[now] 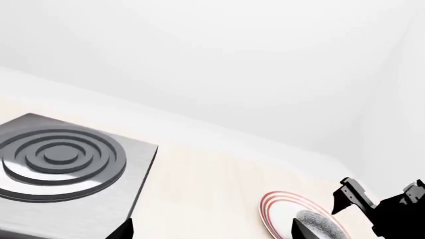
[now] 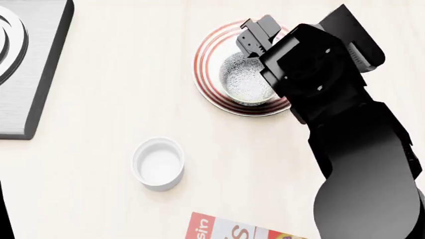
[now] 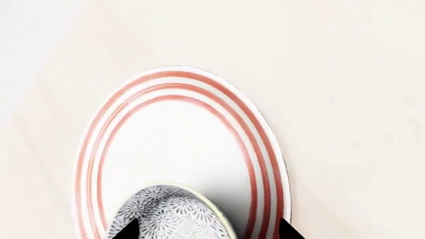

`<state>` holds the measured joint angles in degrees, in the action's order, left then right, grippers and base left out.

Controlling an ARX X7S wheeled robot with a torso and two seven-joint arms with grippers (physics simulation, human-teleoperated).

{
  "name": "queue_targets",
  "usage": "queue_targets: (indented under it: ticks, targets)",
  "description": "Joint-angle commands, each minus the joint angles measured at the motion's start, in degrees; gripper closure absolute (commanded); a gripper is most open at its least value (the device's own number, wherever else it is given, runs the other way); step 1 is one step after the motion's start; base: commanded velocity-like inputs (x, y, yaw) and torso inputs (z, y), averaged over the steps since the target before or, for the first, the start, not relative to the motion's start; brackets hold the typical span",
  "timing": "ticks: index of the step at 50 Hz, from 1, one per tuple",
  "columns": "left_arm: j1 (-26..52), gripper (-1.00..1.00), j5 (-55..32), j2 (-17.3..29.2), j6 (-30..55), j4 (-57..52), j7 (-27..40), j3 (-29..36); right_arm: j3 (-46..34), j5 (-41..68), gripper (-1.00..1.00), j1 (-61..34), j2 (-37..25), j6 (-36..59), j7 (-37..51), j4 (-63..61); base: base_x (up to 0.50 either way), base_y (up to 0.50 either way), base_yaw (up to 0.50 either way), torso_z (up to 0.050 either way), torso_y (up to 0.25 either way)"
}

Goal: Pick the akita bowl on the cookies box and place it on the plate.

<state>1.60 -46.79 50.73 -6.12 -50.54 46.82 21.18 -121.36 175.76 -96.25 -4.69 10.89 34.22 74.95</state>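
Note:
The akita bowl, speckled black and white, stands upright on the plate, a white plate with thin red rings. My right gripper hangs just over the bowl's far side and is open. In the right wrist view its two dark fingertips stand wide apart, one over the bowl and the other out over the plate's rim. Only a corner of the cookies box shows at the near edge. My left gripper is open with nothing between its fingers, looking across the table at the plate.
A plain white cup sits on the pale table between the plate and the cookies box. A steel stove block with a ringed black burner takes the far left. The right arm covers the table's right side.

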Motion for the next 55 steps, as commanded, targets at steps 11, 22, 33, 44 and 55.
queue_targets:
  ticks: [11, 22, 33, 44, 55]
  targets:
    - [-0.15, -1.00, 0.01, 0.48, 0.02, -0.88, 0.49, -0.09, -6.57, -6.24, -1.00, -8.75, -6.21, -4.22, -0.58, -15.45, 0.00, 0.00, 0.00, 0.000, 0.000]
    - [-0.01, -1.00, 0.44, 0.52, 0.41, -1.62, 0.88, 0.19, -10.74, -17.39, -1.00, -17.83, -19.89, -29.39, 5.54, -54.79, 0.00, 0.00, 0.00, 0.000, 0.000]
    - [-0.09, -1.00, 0.80, 0.61, 0.61, -2.15, 1.16, 0.43, -19.05, -36.40, -1.00, -22.46, -26.55, -49.05, 14.77, -79.42, 0.00, 0.00, 0.00, 0.000, 0.000]
    - [0.13, -1.00, 1.20, 0.37, 0.90, -2.17, 1.05, 0.98, -30.12, -59.86, -1.00, -24.80, -27.37, -59.29, 26.05, -91.35, 0.00, 0.00, 0.00, 0.000, 0.000]
    - [0.20, -1.00, 1.81, 0.14, 1.23, -2.40, 1.07, 1.58, -39.54, -86.63, -1.00, -27.61, -25.00, -59.60, 50.58, -99.04, 0.00, 0.00, 0.00, 0.000, 0.000]
